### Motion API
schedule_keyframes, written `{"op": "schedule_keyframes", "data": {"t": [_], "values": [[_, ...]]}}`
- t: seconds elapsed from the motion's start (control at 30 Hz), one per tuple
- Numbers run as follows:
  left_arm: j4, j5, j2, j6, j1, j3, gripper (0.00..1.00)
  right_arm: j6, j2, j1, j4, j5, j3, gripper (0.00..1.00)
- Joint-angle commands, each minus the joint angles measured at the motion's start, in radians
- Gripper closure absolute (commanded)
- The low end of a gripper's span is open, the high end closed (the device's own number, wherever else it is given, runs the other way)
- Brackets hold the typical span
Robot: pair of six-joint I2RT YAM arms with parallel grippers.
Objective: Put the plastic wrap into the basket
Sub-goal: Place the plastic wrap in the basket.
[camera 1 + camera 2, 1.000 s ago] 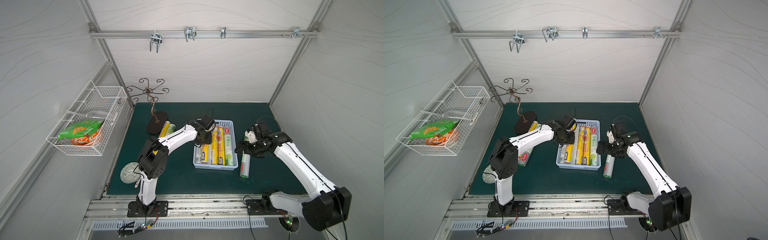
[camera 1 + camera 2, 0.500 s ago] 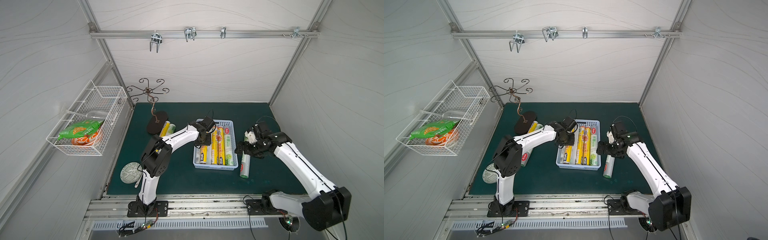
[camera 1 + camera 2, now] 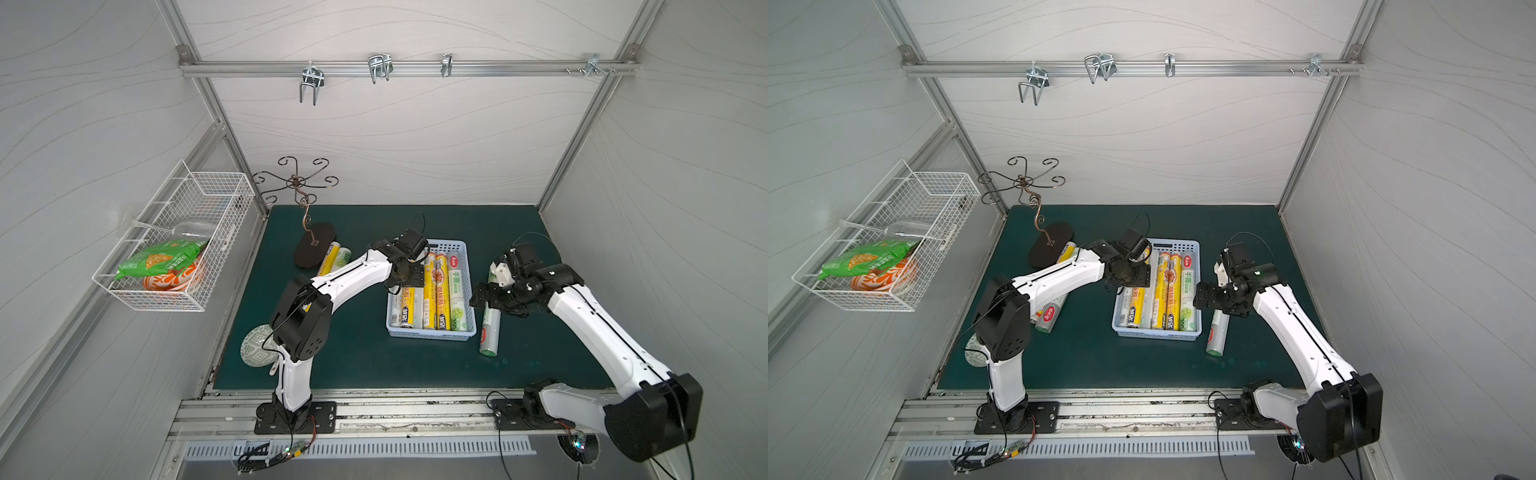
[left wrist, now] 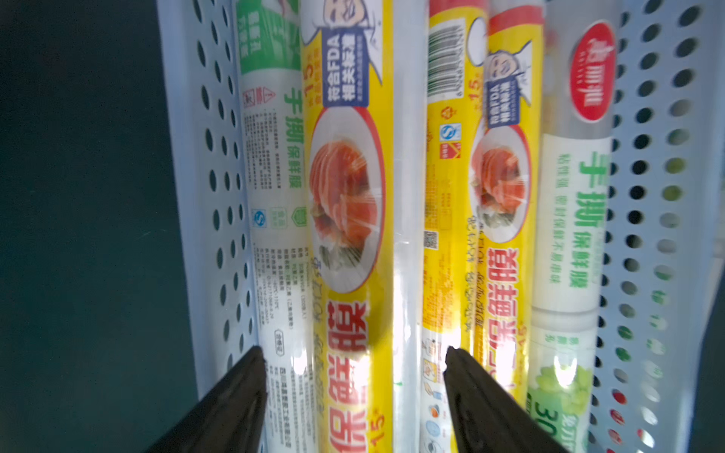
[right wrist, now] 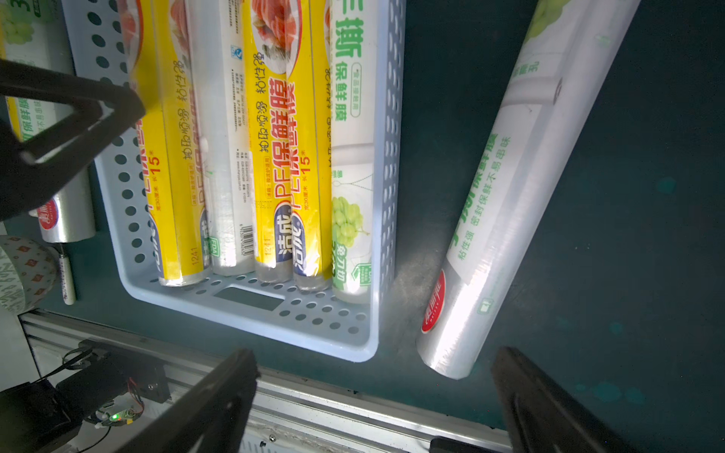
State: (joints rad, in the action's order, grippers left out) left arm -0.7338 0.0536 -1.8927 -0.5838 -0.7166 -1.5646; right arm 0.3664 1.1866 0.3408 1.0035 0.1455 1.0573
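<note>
Well, my left gripper (image 4: 353,353) has its jaws apart over a yellow plastic wrap roll (image 4: 345,235) lying in the blue basket (image 4: 208,157); I'd lift straight up, clear of its neighbours. My right gripper (image 5: 374,355), jaws wide, hovers over the white-green roll (image 5: 510,196) on the mat (image 5: 667,274) beside the basket, wanting a centred grasp

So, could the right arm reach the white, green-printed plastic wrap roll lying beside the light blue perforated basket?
Probably yes: the right gripper hangs open above that roll, which lies alone on the green mat, clear of the basket.
</note>
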Motion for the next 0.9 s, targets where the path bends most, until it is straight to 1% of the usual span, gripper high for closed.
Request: {"op": "schedule_keyframes", "data": {"t": [0.0, 0.1, 0.27, 0.53, 0.63, 0.73, 0.87], "values": [[0.031, 0.024, 0.081, 0.032, -0.005, 0.008, 0.23, 0.017, -0.004, -0.004, 0.018, -0.013, 0.01, 0.01], [0.033, 0.035, 0.143, 0.053, -0.006, 0.037, 0.18, 0.018, 0.004, -0.004, 0.02, -0.018, 0.015, 0.01], [0.049, 0.087, 0.262, 0.083, 0.001, 0.108, 0.11, 0.019, 0.018, -0.016, 0.007, -0.072, 0.023, 0.01], [0.037, 0.169, 0.452, 0.126, 0.04, 0.232, 0.03, 0.008, 0.077, -0.115, -0.031, -0.102, 0.032, 0.01], [0.036, 0.158, 0.532, 0.13, 0.069, 0.295, 0.02, 0.006, 0.105, -0.134, -0.039, -0.13, 0.033, 0.01], [0.026, 0.103, 0.608, 0.118, 0.102, 0.352, 0.02, 0.01, 0.131, -0.149, -0.048, -0.137, 0.03, 0.01], [-0.041, 0.039, 0.691, 0.088, 0.134, 0.408, 0.02, 0.021, 0.157, -0.167, -0.067, -0.135, 0.025, 0.01]]}}
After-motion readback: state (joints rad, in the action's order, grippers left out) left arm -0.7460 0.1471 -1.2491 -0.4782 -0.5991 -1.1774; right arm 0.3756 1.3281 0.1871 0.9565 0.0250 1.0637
